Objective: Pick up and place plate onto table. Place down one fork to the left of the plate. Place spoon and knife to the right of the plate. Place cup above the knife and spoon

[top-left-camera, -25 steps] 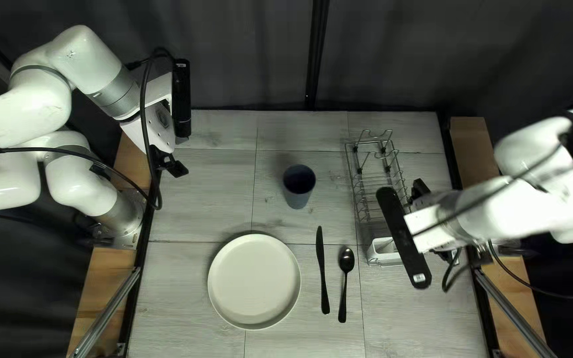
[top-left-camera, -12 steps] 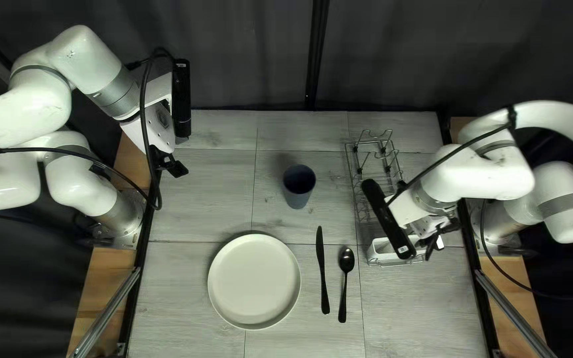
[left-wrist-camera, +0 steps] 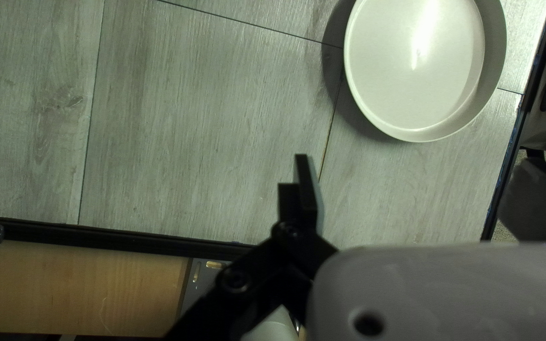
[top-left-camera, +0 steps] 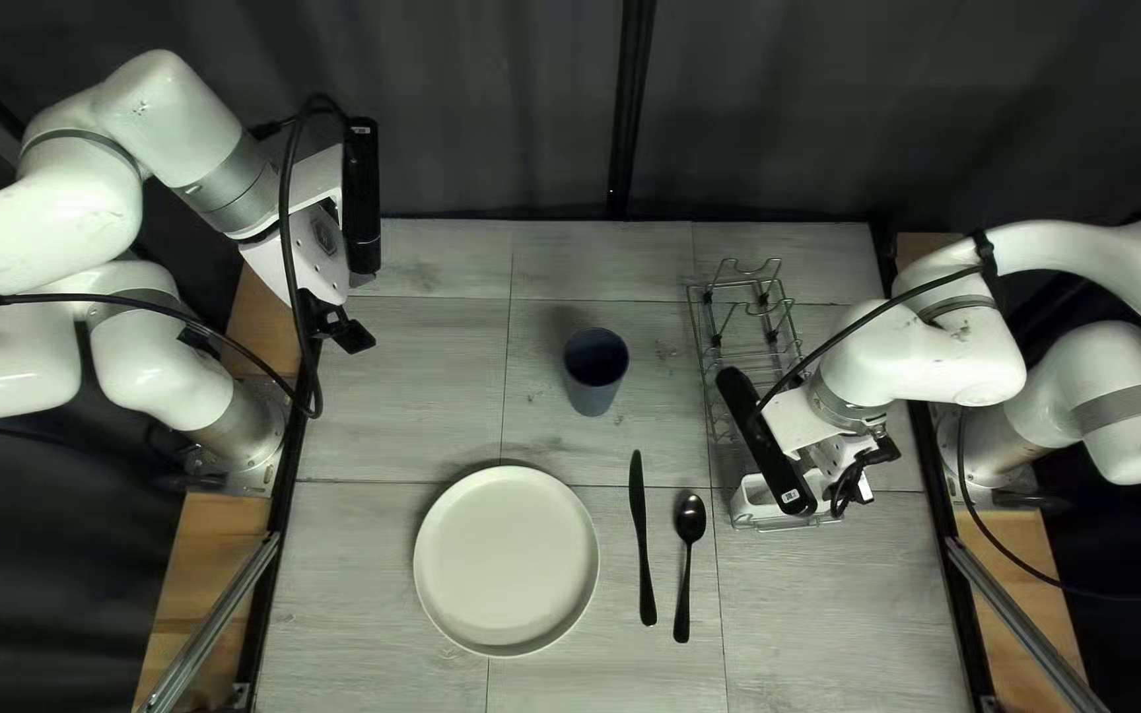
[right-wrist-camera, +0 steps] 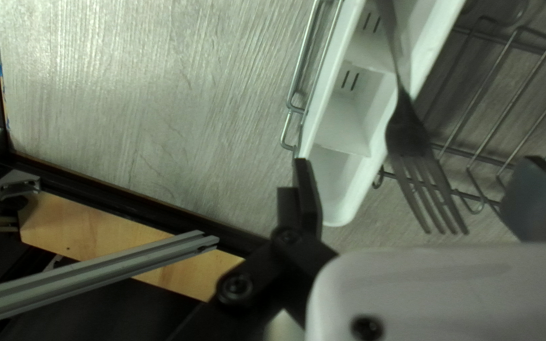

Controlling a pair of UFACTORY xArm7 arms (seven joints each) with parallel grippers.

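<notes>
Reaching over a white plastic cutlery holder [right-wrist-camera: 339, 132] with the right gripper [top-left-camera: 856, 478].
Spread wide, gripping nothing, with a dark metal fork [right-wrist-camera: 406, 134] showing between.

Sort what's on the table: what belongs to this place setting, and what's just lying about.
For the job:
- plate
- knife
- spoon
- cup
- fork, at the white cutlery holder

Not part of the setting:
- wire rack
- that holder
</notes>
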